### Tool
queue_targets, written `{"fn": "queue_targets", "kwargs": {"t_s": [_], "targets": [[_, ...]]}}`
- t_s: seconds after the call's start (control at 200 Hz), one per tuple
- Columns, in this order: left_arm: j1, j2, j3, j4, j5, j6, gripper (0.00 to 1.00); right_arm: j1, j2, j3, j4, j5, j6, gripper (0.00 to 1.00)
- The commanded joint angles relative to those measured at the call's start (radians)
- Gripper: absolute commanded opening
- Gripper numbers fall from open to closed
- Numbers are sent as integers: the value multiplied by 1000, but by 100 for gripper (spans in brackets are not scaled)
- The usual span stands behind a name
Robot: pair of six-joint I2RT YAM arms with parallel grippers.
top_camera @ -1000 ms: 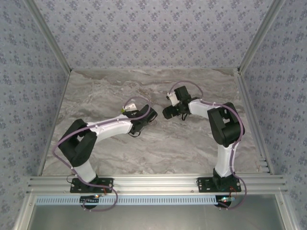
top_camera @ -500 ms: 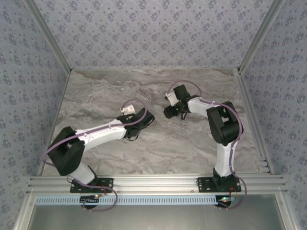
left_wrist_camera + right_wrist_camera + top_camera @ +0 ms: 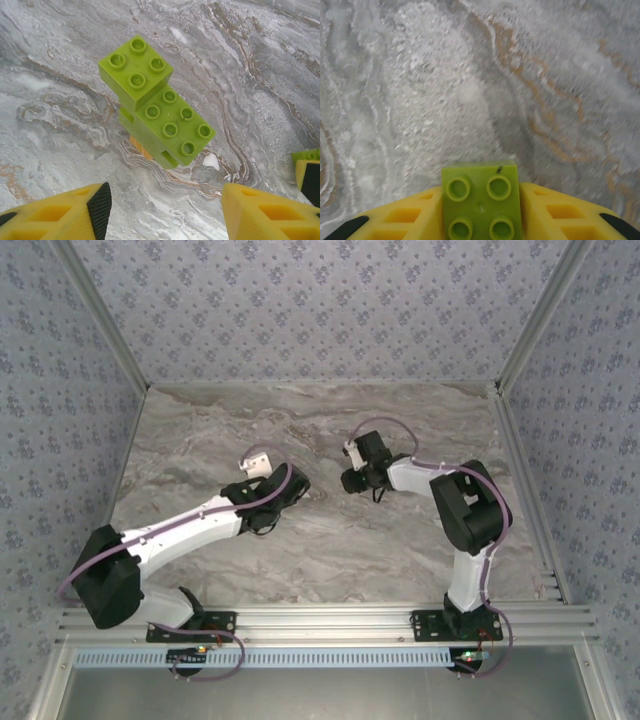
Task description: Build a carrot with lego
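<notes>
Top external view: both arms reach toward the middle of the grey marble-patterned table (image 3: 200, 430), the left gripper (image 3: 292, 486) and right gripper (image 3: 350, 480) near each other but apart. The bricks are too small to make out here.

Left wrist view: the carrot build (image 3: 165, 120), lime-green studded plastic bricks stacked over an orange brick, stands on the table just ahead of the left gripper's yellow fingers (image 3: 75, 212). These are spread wide with nothing between them and do not touch the build. Its studs face up. Its long axis runs from upper left, where a square four-stud brick sits highest, to lower right along a longer brick. Only a sliver of orange shows beneath.

Right wrist view: the right gripper is clamped on a lime-green square four-stud brick (image 3: 479, 192), studs toward the camera, above bare table.
</notes>
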Motion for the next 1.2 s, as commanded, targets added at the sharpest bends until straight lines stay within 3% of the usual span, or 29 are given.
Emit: {"fn": "queue_targets", "kwargs": {"t_s": [0.0, 0.22, 0.395, 0.57, 0.755, 0.994, 1.194], "targets": [[-5, -37, 40, -52, -39, 33, 62, 65, -24, -67, -138, 79, 202, 43], [-3, -55, 39, -69, -37, 34, 62, 182, -95, -39, -325, 288, 382, 39], [11, -112, 6, -82, -37, 35, 63, 220, -158, -150, -268, 283, 473, 38], [50, -167, -12, -109, -44, 62, 64, 295, -190, -209, -217, 391, 530, 56], [106, -232, -58, -83, -36, 105, 65, 316, -188, -308, -18, 472, 509, 60], [141, -278, -120, 6, -13, 181, 66, 327, -124, -453, 271, 525, 453, 55], [218, -314, -164, 60, 39, 223, 66, 363, -164, -541, 418, 599, 366, 54]]}}
